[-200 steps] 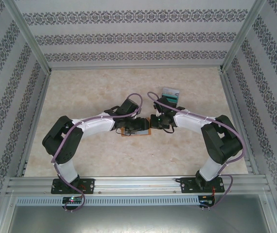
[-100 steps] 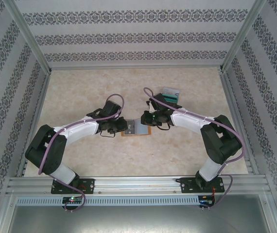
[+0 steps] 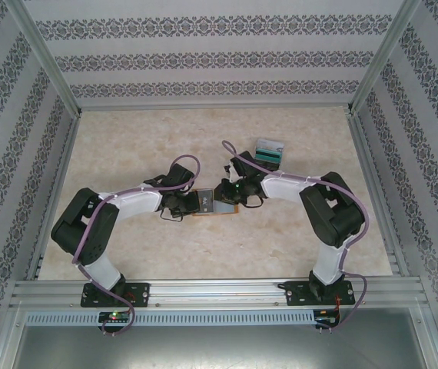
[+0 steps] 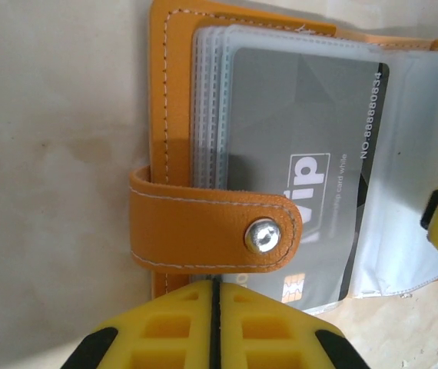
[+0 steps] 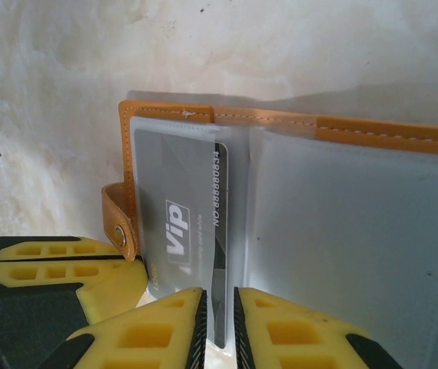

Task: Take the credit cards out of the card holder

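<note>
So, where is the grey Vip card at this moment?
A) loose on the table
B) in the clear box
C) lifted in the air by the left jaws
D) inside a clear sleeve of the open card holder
D: the left wrist view shows the credit card lying flat under a clear sleeve of the open card holder.

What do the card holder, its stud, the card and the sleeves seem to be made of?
Card holder: leather or imitation, matte orange, stitched edges. Stud: shiny metal. Card: likely plastic, grey, printed lettering. Sleeves: clear glossy plastic, see-through.
</note>
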### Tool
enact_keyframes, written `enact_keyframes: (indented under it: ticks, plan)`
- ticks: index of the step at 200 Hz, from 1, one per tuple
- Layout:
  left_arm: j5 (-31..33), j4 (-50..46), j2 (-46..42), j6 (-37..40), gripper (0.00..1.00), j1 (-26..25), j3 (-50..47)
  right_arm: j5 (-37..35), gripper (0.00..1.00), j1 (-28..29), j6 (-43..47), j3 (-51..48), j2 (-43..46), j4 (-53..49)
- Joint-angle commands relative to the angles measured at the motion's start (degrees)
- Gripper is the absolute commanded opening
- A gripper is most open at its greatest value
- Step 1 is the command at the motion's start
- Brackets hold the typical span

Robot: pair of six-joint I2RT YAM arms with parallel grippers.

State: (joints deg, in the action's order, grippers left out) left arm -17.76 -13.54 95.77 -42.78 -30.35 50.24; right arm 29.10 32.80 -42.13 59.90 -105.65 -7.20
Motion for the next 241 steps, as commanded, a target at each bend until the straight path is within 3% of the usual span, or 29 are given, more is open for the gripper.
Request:
enact_keyframes:
  ticks: [1, 133, 241]
  plan:
    - [-0.1, 1.4, 0.7, -1.1, 0.05, 0.1, -0.8, 2.1, 0.19, 0.6, -1.4, 1.4, -1.6, 1.6]
    - [-0.7, 2.1, 0.6, -1.8, 0.05, 0.2, -1.4, 3.2, 0.18, 1.4, -1.0, 3.5, -5.2, 0.5]
    - [-0.9, 1.4, 0.6, -1.4, 0.05, 0.2, -1.1, 0.2, 0.18, 0.1, 0.6, 1.5, -1.2, -2.1]
